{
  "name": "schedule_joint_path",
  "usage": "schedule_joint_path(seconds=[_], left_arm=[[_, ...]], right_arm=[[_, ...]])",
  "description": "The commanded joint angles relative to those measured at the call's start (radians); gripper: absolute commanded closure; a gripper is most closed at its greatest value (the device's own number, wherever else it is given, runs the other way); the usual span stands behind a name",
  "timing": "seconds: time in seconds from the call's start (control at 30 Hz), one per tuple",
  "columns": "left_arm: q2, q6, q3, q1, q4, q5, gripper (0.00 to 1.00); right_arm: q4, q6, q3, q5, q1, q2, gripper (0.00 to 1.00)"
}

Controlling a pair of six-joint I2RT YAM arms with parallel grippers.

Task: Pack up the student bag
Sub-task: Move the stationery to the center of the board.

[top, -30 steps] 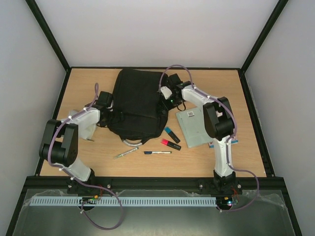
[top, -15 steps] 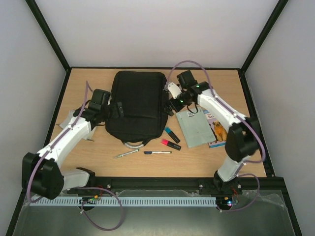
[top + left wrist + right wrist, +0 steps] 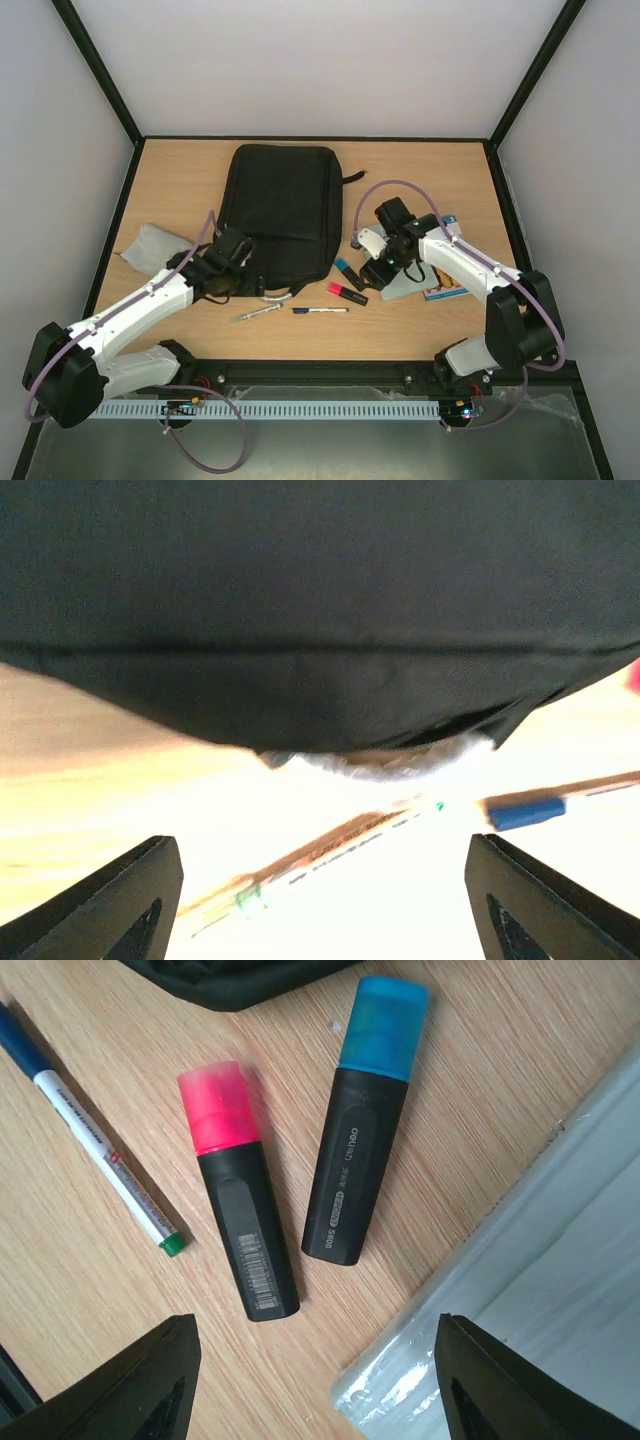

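Observation:
The student bag (image 3: 280,205) is a large black backpack lying flat at the back middle of the table. Its near edge fills the top of the left wrist view (image 3: 320,610), with a grey handle loop (image 3: 385,765) under it. My left gripper (image 3: 238,280) hovers at the bag's near-left corner, open (image 3: 320,910) above a pale pen (image 3: 330,855), holding nothing. My right gripper (image 3: 373,270) is open (image 3: 315,1390) over the wood, just short of a pink highlighter (image 3: 240,1200) and a blue highlighter (image 3: 365,1125).
A blue-capped pen (image 3: 320,310) and the pale pen (image 3: 258,312) lie in front of the bag. A clear plastic sleeve (image 3: 540,1290) and a picture book (image 3: 440,290) lie to the right. A light-grey pouch (image 3: 150,245) sits at the far left.
Both arms have drawn back from the bag's sides towards the near edge. The left now sits at the bag's near-left corner, the right over the highlighters. The bag lies flatter.

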Motion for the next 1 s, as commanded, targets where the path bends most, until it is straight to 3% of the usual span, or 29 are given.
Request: schedule_joint_path(seconds=[0.0,0.33,0.8,0.97], left_arm=[[0.015,-0.078,-0.045,-0.022,-0.072,-0.007,0.18],[0.117,-0.174,-0.086,-0.134,0.009,-0.027,0.23],[0.210,-0.205,-0.138,-0.261,0.069,-0.069,0.23],[0.208,-0.222,-0.145,-0.282,0.091,-0.072,0.24]], right_arm=[[0.027,-0.006,-0.021,0.000,0.009,0.043,0.36],[0.134,-0.028,0.001,0.044,0.018,0.199,0.43],[0.150,-0.033,0.030,0.034,0.059,0.280,0.41],[0.122,-0.038,0.043,0.030,0.090,0.303,0.52]])
